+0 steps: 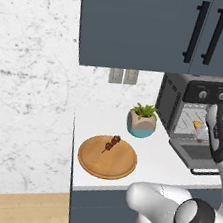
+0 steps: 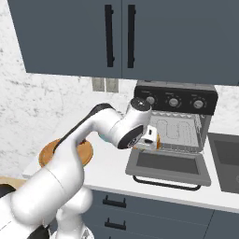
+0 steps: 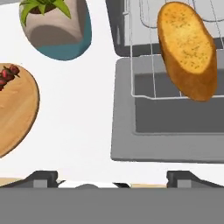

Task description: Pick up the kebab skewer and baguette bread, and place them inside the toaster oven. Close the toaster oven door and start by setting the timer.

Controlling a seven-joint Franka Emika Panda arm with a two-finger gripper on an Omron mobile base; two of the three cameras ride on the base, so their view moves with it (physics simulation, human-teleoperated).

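The toaster oven (image 2: 175, 122) stands on the white bench (image 1: 152, 155) beneath the blue-grey wall cabinets (image 1: 162, 25), its black control strip carrying three round silver knobs (image 2: 173, 101). The toaster oven door (image 2: 168, 165) is folded down flat onto the bench, black bar handle toward the front edge. The baguette bread (image 3: 188, 50) lies on the wire rack (image 3: 148, 74) at the oven's mouth, its near end projecting slightly past the rack's front edge above the lowered door.

The hand (image 3: 111, 179) is poised over the near edge of the door, fingers spread wide apart and gripping nothing; the two fingertips (image 3: 41, 177) stand well clear of the loaf. In the right base view the arm's forearm crosses in front of the oven's left side and hides part of the opening.

The kebab skewer (image 1: 112, 143) rests on the round wooden board (image 1: 107, 158), near the board's far rim, well to the left of the oven. A potted plant (image 1: 142, 120) in a grey and teal pot sits on the bench between the board and the oven, just beside the oven's vented side wall. Two wall sockets (image 1: 123, 76) are set in the marbled backsplash behind it. A sink (image 2: 226, 161) adjoins the oven on the right.
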